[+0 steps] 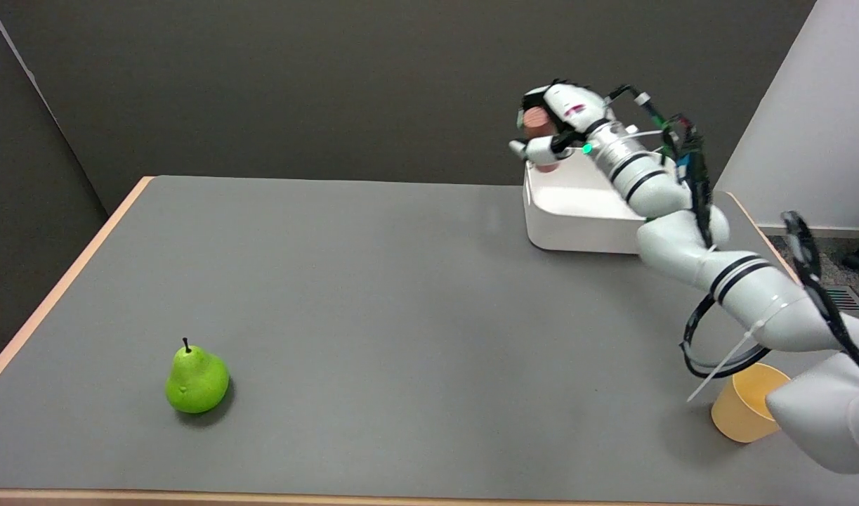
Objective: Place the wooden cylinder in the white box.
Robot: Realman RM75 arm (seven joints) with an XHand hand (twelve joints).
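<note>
A: Head view — what is seen of the right hand [554, 126]?

B: It is raised in the air above the far left corner of the white box [576, 211]. The wooden cylinder [538, 123] is grasped in it, with the fingers [534, 150] wrapped around its sides, so that only its reddish-brown top end and a small part of its lower end are shown.

A: Is the cylinder touched by the box?

B: No contact is seen. The cylinder is held upright, clear of the rim, over the corner of the box rather than over its middle — how far above cannot be told.

A: Where is the box placed?

B: At the far right of the grey table [373, 295], with its right half hidden behind the white arm [682, 225], which is stretched in from the lower right.

A: What else is found on the table?

B: A green pear [196, 379] is stood near the front left, well apart from the box. A yellow cup [742, 406] is set at the front right, just beside the lower part of the arm, partly covered by it.
</note>
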